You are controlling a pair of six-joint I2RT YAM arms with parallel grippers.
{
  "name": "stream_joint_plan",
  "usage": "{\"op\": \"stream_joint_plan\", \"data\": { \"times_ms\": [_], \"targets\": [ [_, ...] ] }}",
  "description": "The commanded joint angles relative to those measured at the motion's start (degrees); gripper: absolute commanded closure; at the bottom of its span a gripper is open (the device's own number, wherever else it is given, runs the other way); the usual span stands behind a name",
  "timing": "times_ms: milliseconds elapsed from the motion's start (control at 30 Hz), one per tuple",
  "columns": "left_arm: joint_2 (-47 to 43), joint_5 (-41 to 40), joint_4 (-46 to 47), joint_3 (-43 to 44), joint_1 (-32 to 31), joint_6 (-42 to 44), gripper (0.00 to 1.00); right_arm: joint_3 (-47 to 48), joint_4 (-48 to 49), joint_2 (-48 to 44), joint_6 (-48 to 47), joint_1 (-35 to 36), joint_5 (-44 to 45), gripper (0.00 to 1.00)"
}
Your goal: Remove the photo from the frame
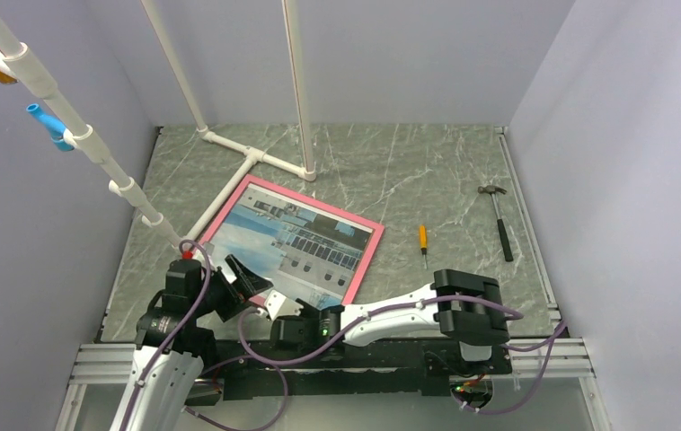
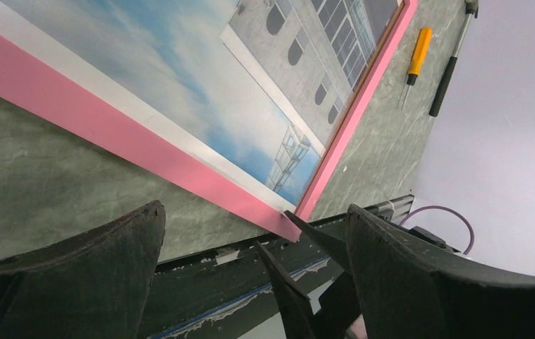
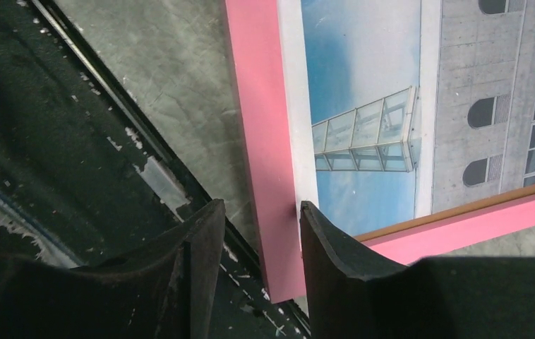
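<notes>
Your right gripper (image 3: 257, 212) straddles a rail of the frame (image 1: 367, 265) at its near corner, jaws half open with one finger touching. The frame lies flat on the table (image 1: 427, 171), the photo (image 1: 305, 242) inside it. Your left gripper (image 2: 254, 212) hovers nearby, jaws wide and empty.

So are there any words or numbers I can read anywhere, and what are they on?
None: no words, numbers or labels can be read in any view.
The photo in the pink frame shows only sky and a building, no writing.
The screwdriver and hammer are too small to show any marks.
</notes>
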Motion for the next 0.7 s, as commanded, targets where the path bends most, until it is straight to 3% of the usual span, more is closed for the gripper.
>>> {"op": "stream_joint_plan", "data": {
  "times_ms": [0,200,367,667],
  "targets": [
    [-0.5,0.7,1.3,1.2,0.2,-0.9,0.01,1.7,-0.4,0.8,1.2,0.2,4.3,0.54],
    [-1.2,-0.1,-0.3,2.3,0.2,-1.0,0.01,-0.1,0.6,0.7,1.1,0.2,4.7,0.55],
    [-1.7,0.3,0.5,2.2,0.2,-2.9,0.01,-0.5,0.9,1.3,0.8,1.1,6.9,0.63],
    [-0.8,-0.2,0.8,2.1,0.2,-4.9,0.01,-0.8,1.8,3.1,1.3,1.9,7.9,0.58]
  ]
}}
